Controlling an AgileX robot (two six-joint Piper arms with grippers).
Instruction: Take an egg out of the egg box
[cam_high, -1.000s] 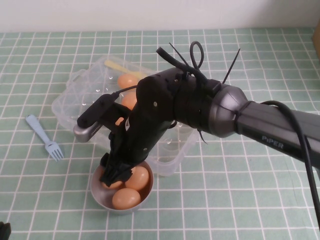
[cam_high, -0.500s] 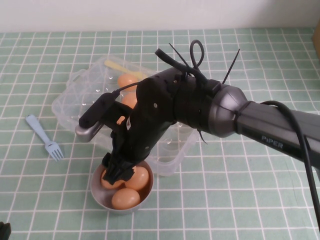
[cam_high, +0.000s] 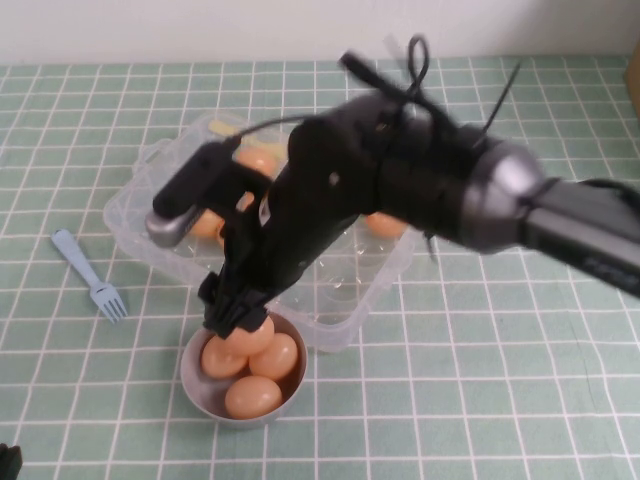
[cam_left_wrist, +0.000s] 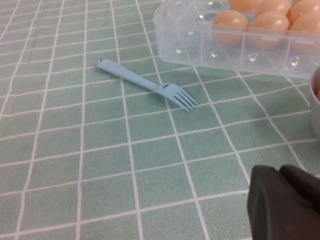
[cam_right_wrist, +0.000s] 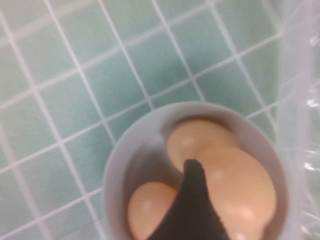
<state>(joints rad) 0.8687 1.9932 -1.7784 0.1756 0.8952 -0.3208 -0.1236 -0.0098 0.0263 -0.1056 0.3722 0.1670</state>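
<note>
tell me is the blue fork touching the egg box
Apart. The left wrist view shows bare tablecloth between the fork and the egg box.

Looks like a staged tabletop test bench dressed as a kitchen, not a real one. Green checked tablecloth (cam_high: 480, 400) covers the whole surface, plain white wall (cam_high: 200, 25) along the 12 o'clock edge. Props are all kitchen items: clear plastic egg box (cam_high: 140, 215) at centre, small grey bowl (cam_high: 195, 385) of eggs at 6 o'clock of it, light blue plastic fork (cam_high: 88, 274) at 9 o'clock. No appliances or counter fittings visible. A black robot arm (cam_high: 420, 185) with zip-tied cabling reaches in from 3 o'clock.
</note>
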